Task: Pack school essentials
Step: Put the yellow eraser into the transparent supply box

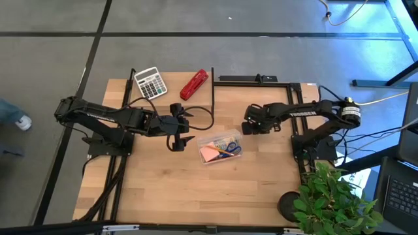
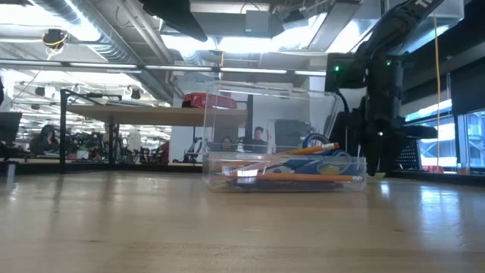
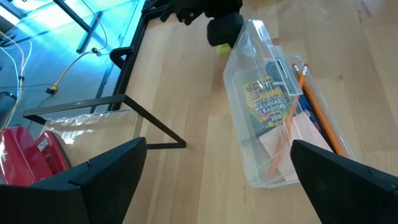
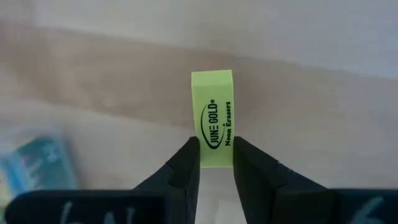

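Two dark fingers of the right gripper (image 4: 216, 163) clamped on a small neon-green rectangular eraser (image 4: 213, 118), pinched at its lower end, printed face outward, upper half standing free above the fingertips. Held above the pale wooden counter (image 1: 163, 183), just beside the right end of a clear plastic rectangular box (image 1: 219, 148). Inside that box: blue-handled scissors (image 1: 230, 149), a pink sticky-note pad (image 1: 209, 153), thin orange pencils (image 3: 317, 106) and a crayon pack with a printed label (image 3: 268, 102). Lid of the box raised upright in the low view. Left gripper (image 1: 177, 134) parked just left of the box, fingers (image 3: 93, 180) spread wide apart with nothing between them, the box lying ahead of and between the fingertips in the left wrist view. Near the counter's far edge, well apart from the box: a white-grey calculator (image 1: 150, 83) and a red stapler (image 1: 194, 85). Black metal frame rail (image 1: 213, 91) running along the far side behind the box. Bare wood open across the whole near half of the counter; a green potted plant (image 1: 330, 199) at the near right corner.
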